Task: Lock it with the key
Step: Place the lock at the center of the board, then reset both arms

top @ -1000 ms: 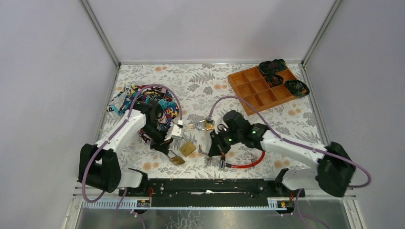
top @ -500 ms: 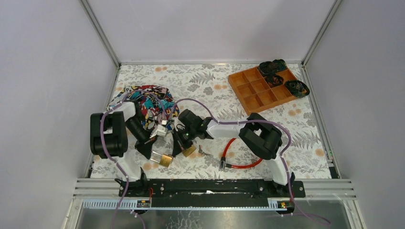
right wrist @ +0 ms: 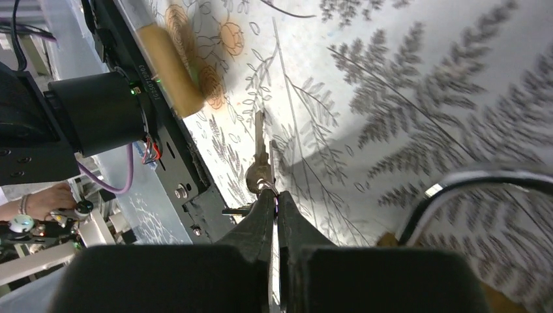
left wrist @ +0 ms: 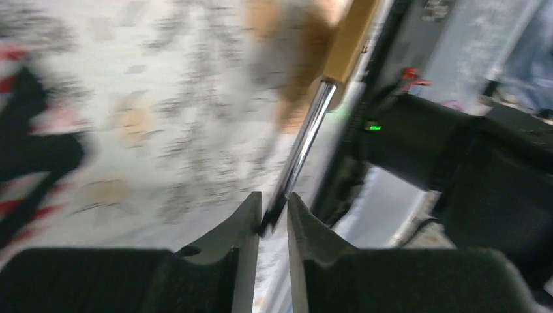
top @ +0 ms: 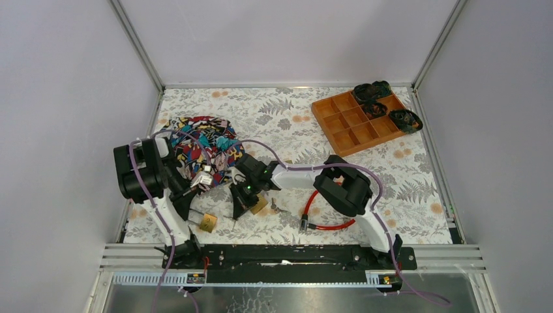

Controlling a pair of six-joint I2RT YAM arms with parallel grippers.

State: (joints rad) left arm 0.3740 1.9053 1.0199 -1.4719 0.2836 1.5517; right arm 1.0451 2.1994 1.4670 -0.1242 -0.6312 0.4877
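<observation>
Left claw point(left wrist: 274, 212) is showing its fingers nearly together, with the steel shackle point(left wrist: 303, 140) of a brass padlock point(top: 207, 223) running down into the narrow gap. Too much blur there, so I cannot tell whether the pads are actually pinching it. Right claw point(right wrist: 274, 199) is pressing fully closed on the head of a key point(right wrist: 261, 147), blade pointing away from the fingers, just above the table point(top: 287, 111).

Left arm is folding back tight over its base, wrist pointing down at the padlock near the front edge. Right arm is reaching across to the left, elbow high, claw tipping down beside a second padlock point(top: 259, 205).

I am seeing another small key beside the right claw, half hidden. Left wrist view is smearing badly.

Table is wearing a grey leaf-and-flower print. A red cable point(top: 332, 226), a patterned cloth point(top: 205, 140) and an orange tray point(top: 345, 127) are sitting on it, with grey walls closing it in.
</observation>
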